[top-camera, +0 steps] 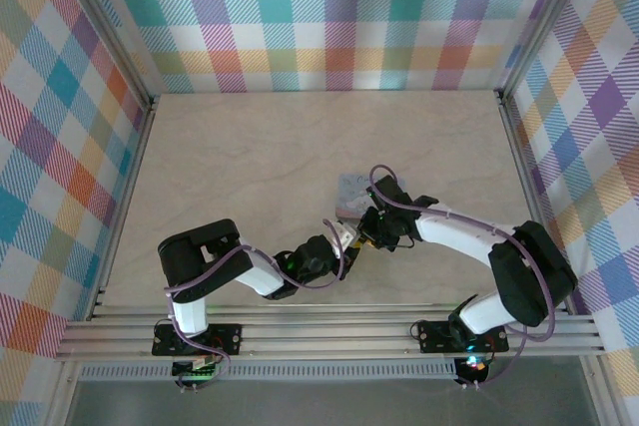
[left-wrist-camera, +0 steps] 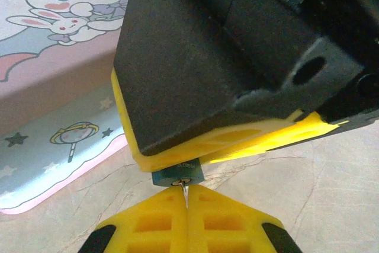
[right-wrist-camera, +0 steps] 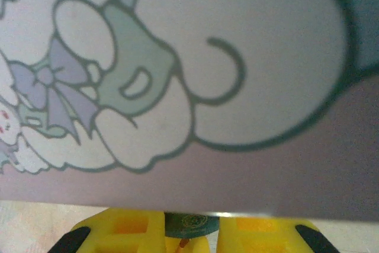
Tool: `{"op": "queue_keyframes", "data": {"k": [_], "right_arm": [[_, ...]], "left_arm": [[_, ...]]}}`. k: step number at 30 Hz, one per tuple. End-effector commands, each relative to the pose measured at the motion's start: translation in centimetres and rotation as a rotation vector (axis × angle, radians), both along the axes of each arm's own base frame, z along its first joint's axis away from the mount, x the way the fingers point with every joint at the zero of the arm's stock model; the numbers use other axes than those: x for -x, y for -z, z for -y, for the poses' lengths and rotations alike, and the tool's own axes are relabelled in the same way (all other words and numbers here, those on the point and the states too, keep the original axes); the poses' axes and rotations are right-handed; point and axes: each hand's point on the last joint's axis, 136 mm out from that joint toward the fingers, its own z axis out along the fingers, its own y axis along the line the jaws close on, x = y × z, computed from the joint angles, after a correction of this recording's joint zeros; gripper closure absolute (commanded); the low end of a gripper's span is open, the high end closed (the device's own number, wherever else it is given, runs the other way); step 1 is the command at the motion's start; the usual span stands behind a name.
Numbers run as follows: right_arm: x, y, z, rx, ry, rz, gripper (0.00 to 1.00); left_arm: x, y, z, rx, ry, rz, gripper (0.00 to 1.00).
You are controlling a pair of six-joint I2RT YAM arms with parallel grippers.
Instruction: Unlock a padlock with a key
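Note:
The padlock (left-wrist-camera: pixel 177 175) is a tiny bluish-grey block, pinched by my right gripper (right-wrist-camera: pixel 191 230), whose yellow fingers (left-wrist-camera: pixel 237 137) and black body loom over it in the left wrist view. From the right wrist it shows as a teal body (right-wrist-camera: pixel 191 223) between the pads. My left gripper (left-wrist-camera: pixel 187 197) is shut on a thin metal key (left-wrist-camera: pixel 185 188). The key's tip sits at the keyhole in the lock's bottom face. From above, both grippers (top-camera: pixel 344 238) (top-camera: pixel 367 230) meet just in front of the tin.
A pale blue and pink cartoon tin (left-wrist-camera: pixel 53 75) lies flat on the marble table (left-wrist-camera: pixel 320 194), just behind the padlock; its lid (right-wrist-camera: pixel 177 75) is very close to the right wrist. Plaid walls (top-camera: pixel 329 17) enclose the table.

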Motion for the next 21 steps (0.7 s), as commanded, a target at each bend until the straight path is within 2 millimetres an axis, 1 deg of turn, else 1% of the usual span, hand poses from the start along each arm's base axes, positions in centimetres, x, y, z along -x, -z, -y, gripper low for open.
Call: {"op": "queue_keyframes", "data": {"k": [1,5,7,10,11,15,18,21], "right_arm": [[1.1,-2.4,-3.6,-0.157,-0.117,-0.032,0.93],[0.8,-3.3,-3.0,-0.14,-0.105,0.01,0.66],[0.8,-3.8,-2.4,-0.124,-0.094,0.035,0.59],[0.8,-4.5,-1.4,-0.11,-0.068,0.074,0.46],[0.9,-4.7,-1.1,-0.11,-0.057,0.086,0.43],[1.3,-5.0,0.1,-0.118,-0.008,0.126,0.38],[1.8,-4.7,1.0,-0.123,0.03,0.136,0.38],[2.2,-4.4,1.4,-0.126,0.042,0.133,0.39]], "left_arm": [[1.2,0.2,1.1,-0.025,0.054,0.001,1.0],[0.8,-0.4,0.5,0.014,0.009,-0.025,1.0],[0.5,-0.6,0.1,0.022,-0.005,-0.029,1.0],[0.2,-0.9,-0.2,0.04,-0.022,-0.048,1.0],[0.2,-0.9,-0.3,0.046,-0.026,-0.054,1.0],[0.0,-1.0,-0.3,0.055,-0.03,-0.068,1.0],[-0.1,-1.0,-0.4,0.047,-0.038,-0.064,1.0],[-0.1,-0.9,-0.4,0.032,-0.034,-0.06,1.0]]}}
